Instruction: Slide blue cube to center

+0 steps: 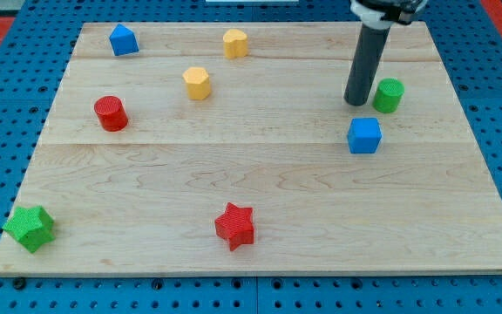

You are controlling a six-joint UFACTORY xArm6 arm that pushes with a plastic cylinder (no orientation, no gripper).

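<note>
The blue cube (364,135) sits on the wooden board (260,174) toward the view's right, a little above mid-height. My tip (356,102) is just above the cube, slightly to its left, with a small gap between them. The dark rod rises from there toward the view's top. A green cylinder (388,94) stands right beside the tip, on its right.
A blue house-shaped block (123,40) sits at the top left. A yellow heart-shaped block and a yellow hexagonal block (234,43) (197,83) lie left of top centre. A red cylinder (110,113) is at the left, a green star (30,228) at the bottom left, a red star (235,226) at bottom centre.
</note>
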